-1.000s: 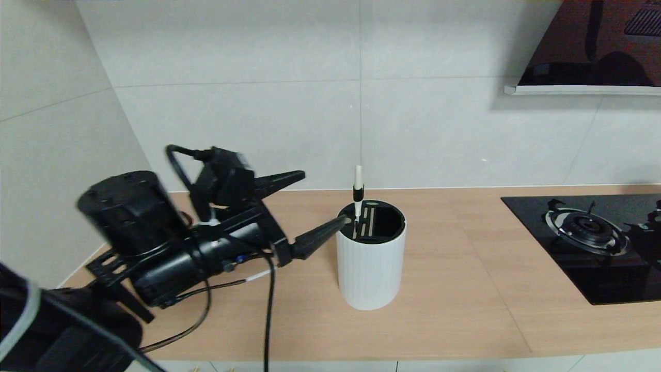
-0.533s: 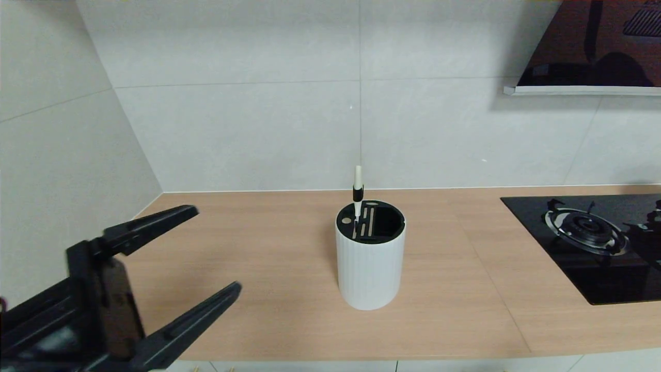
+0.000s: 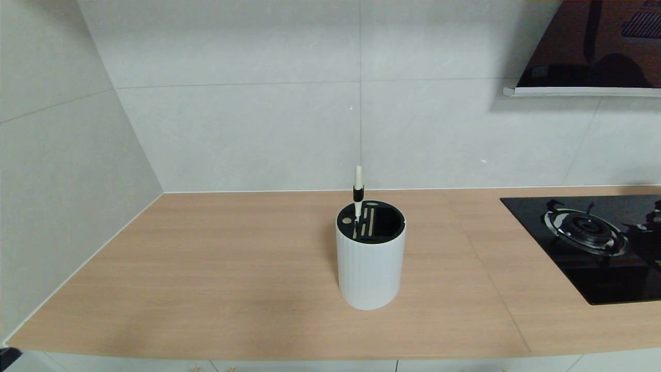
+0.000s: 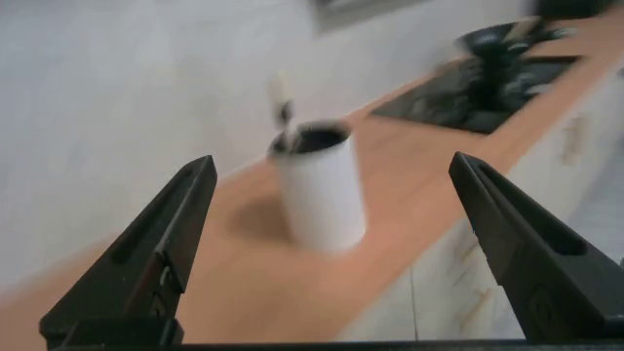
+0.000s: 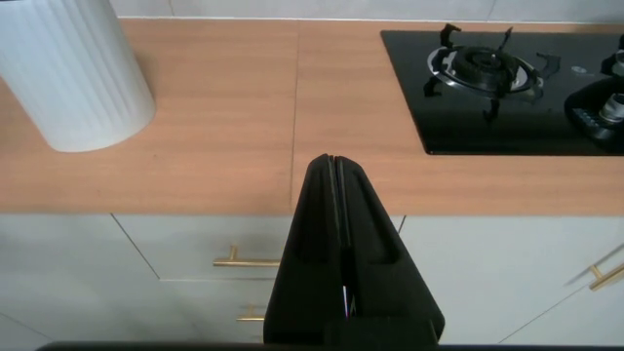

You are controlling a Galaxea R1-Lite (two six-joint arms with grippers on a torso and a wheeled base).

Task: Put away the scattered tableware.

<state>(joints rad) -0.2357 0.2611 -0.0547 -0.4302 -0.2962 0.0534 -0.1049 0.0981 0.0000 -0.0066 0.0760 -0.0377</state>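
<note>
With the slim white-and-black utensil (image 3: 358,191) upright in the white ribbed cylindrical holder (image 3: 370,268), left gripper (image 4: 331,164) gaping empty, right gripper (image 5: 334,171) pinched closed on nothing, a careless swing could topple that holder

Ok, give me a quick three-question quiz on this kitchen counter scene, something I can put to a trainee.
1. True or false: the utensil stands upright in the white holder.
2. Where is the gas stove relative to the holder? A: on the robot's left. B: on the robot's right. C: directly behind it.
3. Which is open, the left hand or the right hand?
Key: 1 true; 2 B; 3 left hand.
</note>
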